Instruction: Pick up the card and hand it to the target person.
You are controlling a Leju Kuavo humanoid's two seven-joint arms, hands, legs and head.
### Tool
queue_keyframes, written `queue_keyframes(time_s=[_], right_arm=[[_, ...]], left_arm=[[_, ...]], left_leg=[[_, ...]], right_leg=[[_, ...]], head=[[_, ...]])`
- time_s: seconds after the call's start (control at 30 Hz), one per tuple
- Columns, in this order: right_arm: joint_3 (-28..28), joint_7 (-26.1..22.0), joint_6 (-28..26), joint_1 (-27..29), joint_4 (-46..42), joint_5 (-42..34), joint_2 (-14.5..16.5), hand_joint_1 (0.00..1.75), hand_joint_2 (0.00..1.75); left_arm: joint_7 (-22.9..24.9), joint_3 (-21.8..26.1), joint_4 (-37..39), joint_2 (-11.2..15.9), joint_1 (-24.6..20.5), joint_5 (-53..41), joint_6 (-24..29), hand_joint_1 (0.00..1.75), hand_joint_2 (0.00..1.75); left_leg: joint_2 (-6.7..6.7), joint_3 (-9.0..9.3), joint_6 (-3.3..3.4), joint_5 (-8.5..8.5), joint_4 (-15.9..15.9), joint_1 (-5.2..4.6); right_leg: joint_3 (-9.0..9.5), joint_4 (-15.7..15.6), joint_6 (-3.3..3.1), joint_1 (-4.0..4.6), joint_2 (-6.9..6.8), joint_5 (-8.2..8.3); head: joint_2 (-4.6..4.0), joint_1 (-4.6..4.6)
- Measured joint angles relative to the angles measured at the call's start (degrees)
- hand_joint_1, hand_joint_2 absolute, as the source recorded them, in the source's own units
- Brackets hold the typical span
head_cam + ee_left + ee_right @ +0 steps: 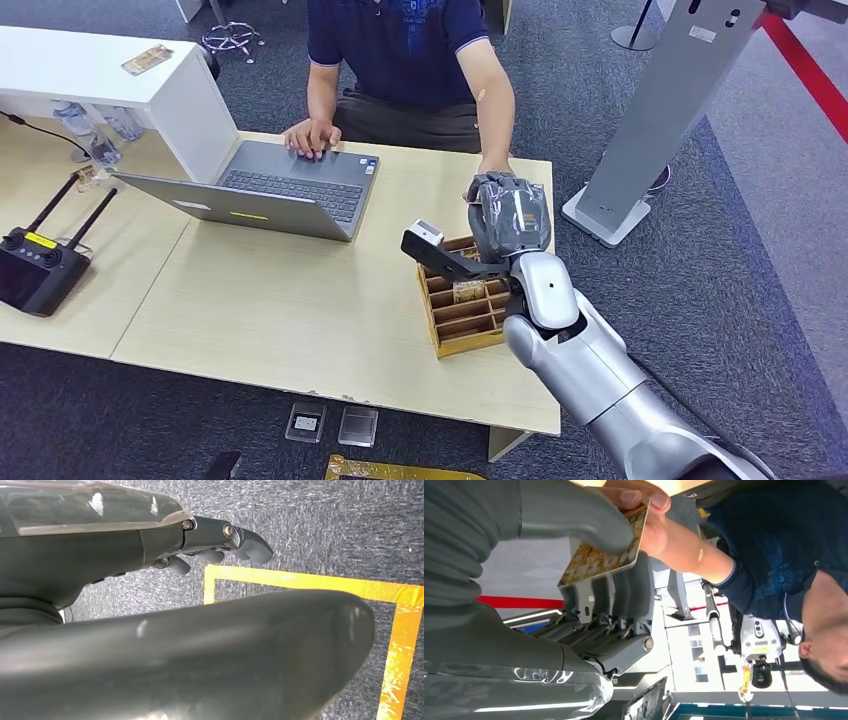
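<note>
Right hand (594, 555) raised over the wooden organizer (462, 310), pinching the card (604, 555) between thumb and fingers, offered toward the seated person's hand (649, 510), which touches its far edge to take it.

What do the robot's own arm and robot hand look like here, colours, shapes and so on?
The right arm is glossy silver with rounded, bulbous segments. The right robot hand is dark grey under a clear shiny film, with a ribbed grey cover, thick grey thumb and darker fingers hinged with silver screws.

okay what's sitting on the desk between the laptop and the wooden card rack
Nothing: in the head view, bare desk separates the laptop from the card rack.
</note>
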Motion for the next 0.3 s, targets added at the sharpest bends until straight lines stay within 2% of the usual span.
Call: queue_keyframes(time_s=[0.3], right_arm=[[0.3, -0.1, -1.0, -0.3, 4.5, 0.1, 1.5, 0.00, 1.75]], left_arm=[[-0.1, 0.0, 0.0, 0.0, 0.0, 0.0, -0.5, 0.00, 0.00]], left_leg=[[0.00, 0.00, 0.00, 0.00, 0.0, 0.00]], right_leg=[[-0.01, 0.0, 0.00, 0.00, 0.00, 0.00]], head=[[0.00, 0.00]])
